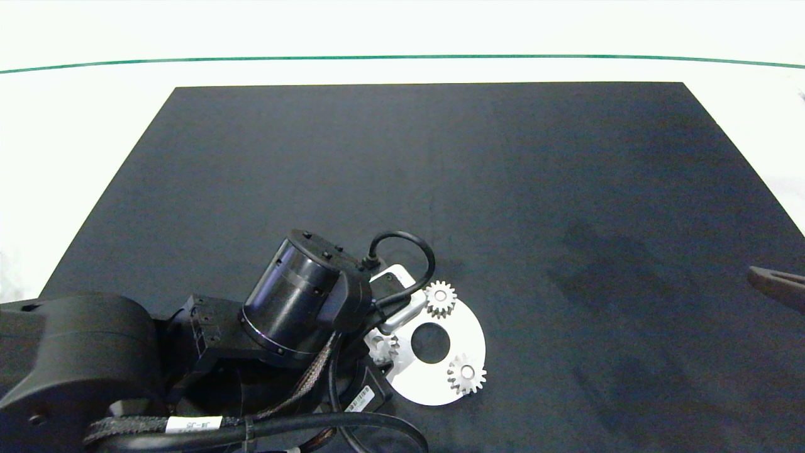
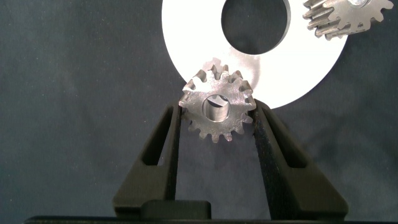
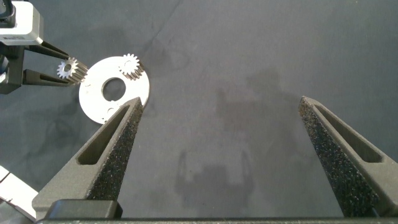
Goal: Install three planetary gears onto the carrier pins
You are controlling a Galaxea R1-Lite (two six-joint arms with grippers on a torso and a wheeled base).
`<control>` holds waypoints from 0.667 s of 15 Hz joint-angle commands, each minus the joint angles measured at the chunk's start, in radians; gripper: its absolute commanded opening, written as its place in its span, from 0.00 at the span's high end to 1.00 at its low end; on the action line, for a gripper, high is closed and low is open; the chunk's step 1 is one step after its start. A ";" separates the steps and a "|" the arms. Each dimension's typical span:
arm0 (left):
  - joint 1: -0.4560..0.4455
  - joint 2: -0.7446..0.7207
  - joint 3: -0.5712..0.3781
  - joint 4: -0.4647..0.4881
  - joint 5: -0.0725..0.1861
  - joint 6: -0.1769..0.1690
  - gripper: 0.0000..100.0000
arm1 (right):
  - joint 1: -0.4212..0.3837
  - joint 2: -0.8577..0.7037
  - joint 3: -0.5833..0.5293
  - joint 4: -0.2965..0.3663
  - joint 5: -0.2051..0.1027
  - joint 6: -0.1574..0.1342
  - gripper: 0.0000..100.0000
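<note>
Black mat (image 1: 440, 176) on a white table (image 1: 75, 126). White disc (image 1: 468, 333) w/ a big centre hole lies flat on the mat, near the mat's front edge, a bit left of the mat's middle.

Left arm comes in over the front-left corner of the mat. Left gripper (image 2: 217, 134) is at the disc's left rim, fingers (image 2: 163, 155) clamped on a gear (image 2: 217, 107), one finger on each side of its teeth. That gear is held tilted, just above the disc, teeth overlapping the disc's rim, partly over the disc and partly over the mat. Its centre hole shows something pale inside; can't tell if that is a pin. In the head view the same gear (image 1: 382, 346) is half hidden by the arm & cable.

Two other gears are on the disc. One (image 1: 440, 298) at the disc's far rim, teeth hanging just past the rim. One (image 1: 466, 375) at the disc's front-right rim, also overhanging a bit. Each shows a pale round centre, likely a pin top, though I can't be sure. The three are spaced round the centre hole, not touching each other.

Right gripper (image 3: 221, 112) is well apart from the disc, by the mat's right edge; only its tip (image 1: 777, 286) shows in the head view. Its fingers are spread wide, nothing between them, just bare mat below.
</note>
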 commanded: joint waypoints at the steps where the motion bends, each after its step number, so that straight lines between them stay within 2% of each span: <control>1: 0.000 0.004 -0.002 -0.001 0.002 0.002 0.81 | 0.000 0.000 0.000 0.001 -0.001 -0.001 0.00; 10: 0.003 -0.002 0.014 -0.001 0.003 0.000 0.81 | 0.005 0.003 0.000 0.001 -0.001 -0.001 0.00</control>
